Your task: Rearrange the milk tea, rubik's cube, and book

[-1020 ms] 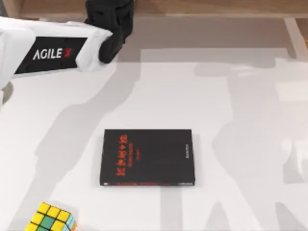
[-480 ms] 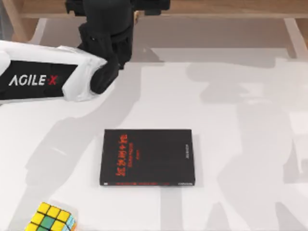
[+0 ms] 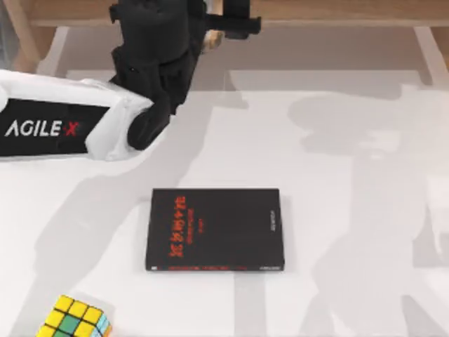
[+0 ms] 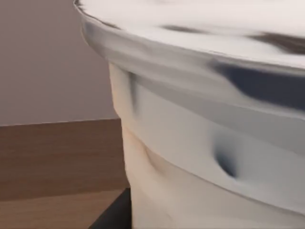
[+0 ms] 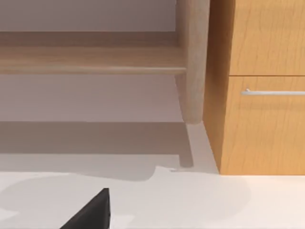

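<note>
Reaching from the top view's left, my left gripper sits at the table's far edge on a pale cream cup of milk tea; whether its fingers clamp it I cannot tell. A black book with red characters lies mid-table; the small yellow, green and orange rubik's cube sits at the near-left edge. The left wrist view shows the cup's cream wall close up. The right wrist view shows a wooden cabinet with a metal handle.

Overhead table view; two low wrist close-ups

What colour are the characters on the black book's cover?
Red, on the black book; clearest in the top view.
</note>
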Robot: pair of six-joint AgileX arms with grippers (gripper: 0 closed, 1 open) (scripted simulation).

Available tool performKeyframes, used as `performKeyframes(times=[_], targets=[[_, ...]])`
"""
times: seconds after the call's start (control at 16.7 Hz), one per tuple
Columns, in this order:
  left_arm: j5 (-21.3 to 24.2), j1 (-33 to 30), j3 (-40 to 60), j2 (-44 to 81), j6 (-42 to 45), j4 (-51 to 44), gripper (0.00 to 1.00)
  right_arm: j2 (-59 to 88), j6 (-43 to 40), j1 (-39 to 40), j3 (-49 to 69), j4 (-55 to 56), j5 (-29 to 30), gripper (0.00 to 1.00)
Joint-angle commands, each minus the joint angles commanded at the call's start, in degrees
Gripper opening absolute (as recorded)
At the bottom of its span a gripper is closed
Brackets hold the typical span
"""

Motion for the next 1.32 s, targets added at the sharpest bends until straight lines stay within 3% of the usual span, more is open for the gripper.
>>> performKeyframes(times=[0.3,0.48,0.66,0.84,1.02,1.32], targets=[[21.25,4.81,-10.21,0.53,0.10,2.61,0.00,0.00,0.00,0.00,0.00,0.00,0.00,1.00],[32.95,12.36,-16.79,1.30,0.41,5.93,0.00,0.00,0.00,0.00,0.00,0.00,0.00,1.00],[40.49,22.47,-22.02,1.85,0.83,10.31,0.00,0.00,0.00,0.00,0.00,0.00,0.00,1.00],[44.50,35.06,-24.75,2.29,1.27,14.84,0.00,0.00,0.00,0.00,0.00,0.00,0.00,1.00],[44.90,44.83,-24.70,3.10,1.53,18.68,0.00,0.00,0.00,0.00,0.00,0.00,0.00,1.00],[42.84,51.44,-21.38,4.61,1.58,21.19,0.00,0.00,0.00,0.00,0.00,0.00,0.00,1.00]])
